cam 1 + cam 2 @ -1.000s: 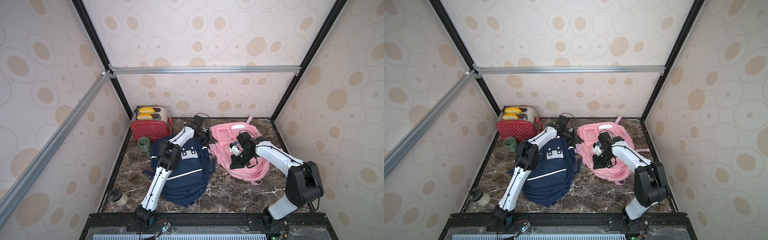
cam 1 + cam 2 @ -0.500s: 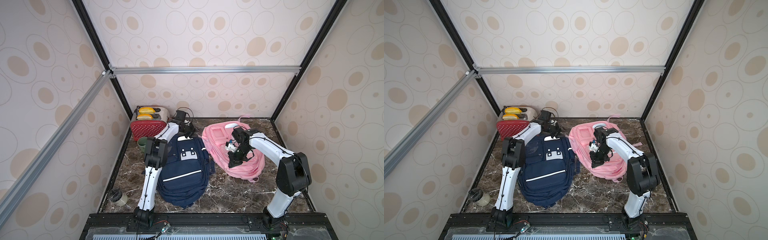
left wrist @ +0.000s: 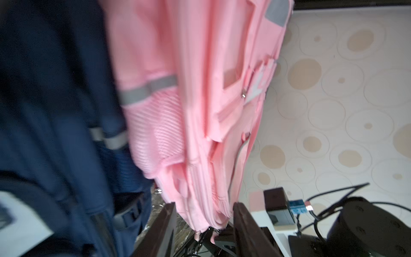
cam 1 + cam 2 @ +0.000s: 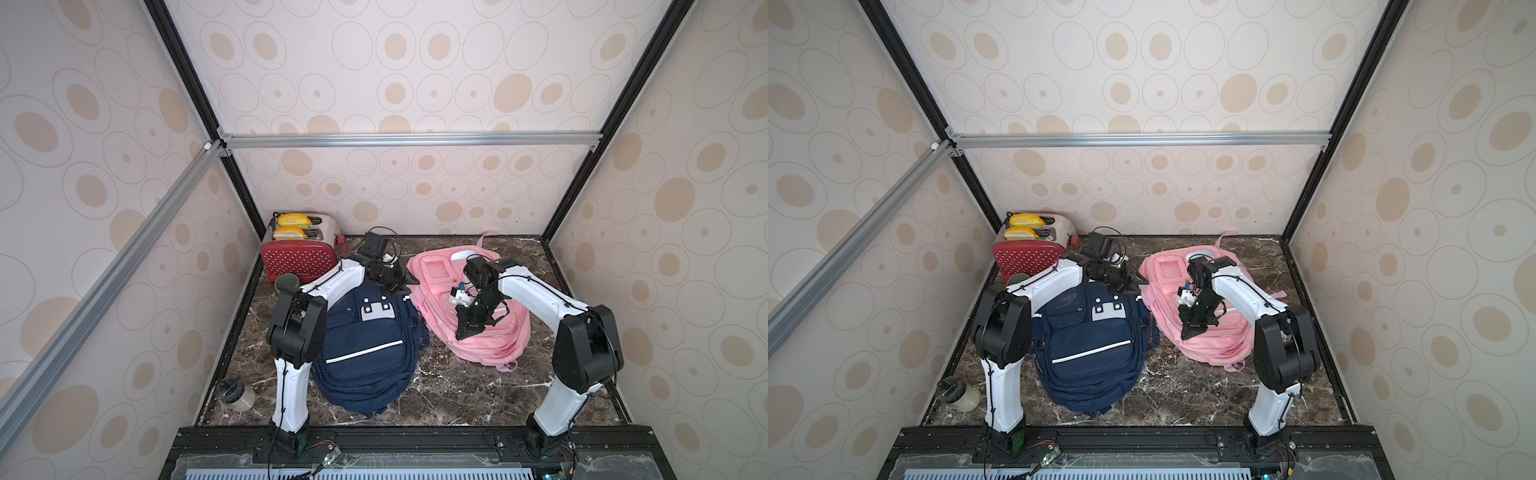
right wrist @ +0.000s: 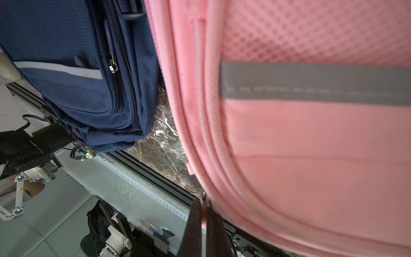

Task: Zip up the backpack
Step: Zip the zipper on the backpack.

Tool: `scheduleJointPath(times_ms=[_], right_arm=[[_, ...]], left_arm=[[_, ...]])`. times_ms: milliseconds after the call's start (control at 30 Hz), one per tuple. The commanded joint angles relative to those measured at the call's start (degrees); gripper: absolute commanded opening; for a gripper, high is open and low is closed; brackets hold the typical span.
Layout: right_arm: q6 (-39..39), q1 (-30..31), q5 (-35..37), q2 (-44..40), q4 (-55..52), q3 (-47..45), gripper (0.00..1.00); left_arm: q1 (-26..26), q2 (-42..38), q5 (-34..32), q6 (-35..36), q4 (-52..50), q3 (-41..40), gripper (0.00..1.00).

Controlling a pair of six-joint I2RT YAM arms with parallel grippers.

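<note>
two backpacks flat on the marble tabletop (image 4: 457, 386), side by side: navy backpack (image 4: 365, 345) toward the left arm, pink backpack (image 4: 503, 336) toward the right, top ends to the back wall (image 4: 415, 195), near corners just about touching. right hand (image 5: 201, 213) clamped tight on the zipper pull (image 5: 202, 197) at the pink backpack's curved side edge, its ring just past the tips, sliver of pink tab pinched inside. in both top views, same hand low over the middle of the pink fabric. left hand (image 3: 204, 204) up by the pink backpack's top corner, jaws spread apart, bunched fold of pink fabric between them; touching or not, hard to tell. red toaster (image 4: 297, 257) and green mug (image 4: 286, 283) at the back by the left wall (image 4: 232, 257), small jar (image 4: 235, 395) near the front.
</note>
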Motion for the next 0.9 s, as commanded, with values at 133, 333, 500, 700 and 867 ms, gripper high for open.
scheduleJointPath(times_ms=[133, 333, 500, 700, 867], right_arm=[[-0.1, 0.3, -0.4, -2.6, 4.7, 0.1, 0.0], [-1.1, 0.2, 0.1, -0.4, 5.5, 3.9, 0.0], [-1.6, 0.2, -0.7, 0.8, 5.4, 5.0, 0.0], [-2.0, 0.2, -1.0, 1.5, 5.1, 5.7, 0.0], [-0.7, 0.3, -1.3, 2.4, 6.3, 6.5, 0.0]], left_arm=[[-3.2, -4.9, 1.5, -6.2, 5.8, -6.5, 0.44], [-6.1, -5.0, 2.2, -8.3, 7.5, -9.4, 0.43], [-6.7, -3.3, 1.6, -10.8, 10.6, -8.7, 0.43], [-7.4, -0.2, 1.4, -10.7, 10.4, -5.1, 0.4], [-8.1, 0.6, 1.9, -10.3, 10.4, -7.4, 0.33]])
